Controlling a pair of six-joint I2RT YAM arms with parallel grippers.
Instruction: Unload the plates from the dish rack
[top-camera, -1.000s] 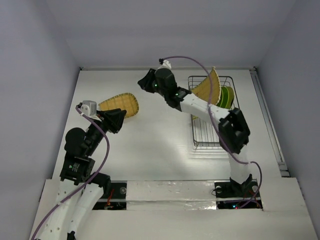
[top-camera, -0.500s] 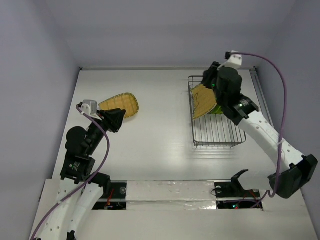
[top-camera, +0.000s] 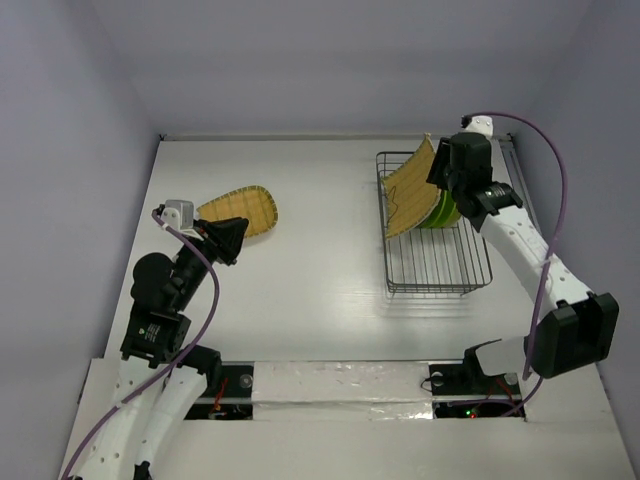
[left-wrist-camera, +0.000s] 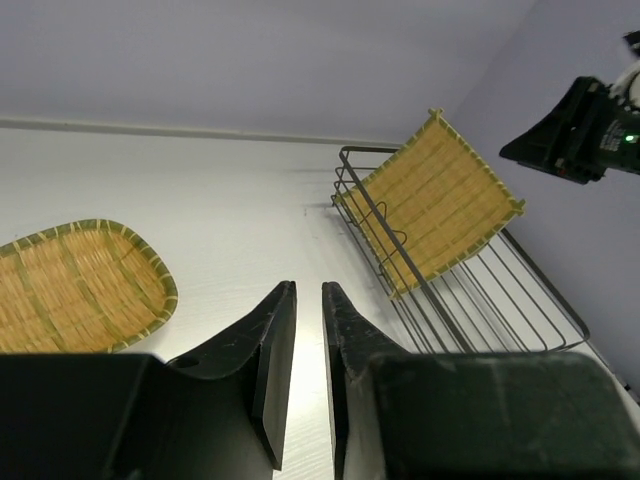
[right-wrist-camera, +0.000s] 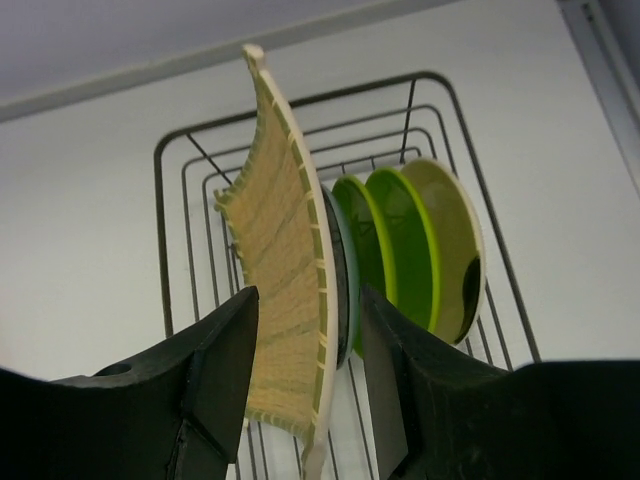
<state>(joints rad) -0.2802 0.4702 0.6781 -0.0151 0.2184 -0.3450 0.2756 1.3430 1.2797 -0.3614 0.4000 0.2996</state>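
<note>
The dish rack (top-camera: 437, 262) of dark wire stands at the right. In it the square yellow plate (right-wrist-camera: 285, 250) stands on edge, with a blue-white plate (right-wrist-camera: 341, 270), lime-green plates (right-wrist-camera: 395, 245) and a cream plate (right-wrist-camera: 452, 235) with a dark patch behind it. My right gripper (right-wrist-camera: 307, 295) is open, its jaws just short of the square plate's edge. The oval yellow plate (top-camera: 240, 210) lies flat on the table at the left. Just in front of it my left gripper (left-wrist-camera: 308, 287) hovers empty, its jaws a narrow slit apart.
The white table (top-camera: 320, 250) ends at a back wall and a raised rail (top-camera: 535, 240) on the right. The front half of the rack (left-wrist-camera: 480, 300) holds no plates. My right arm (top-camera: 520, 240) reaches along the rack's right side.
My right arm has swung from the table's middle back to the rack, and its jaws are now just short of the square plate. The left arm has stayed put.
</note>
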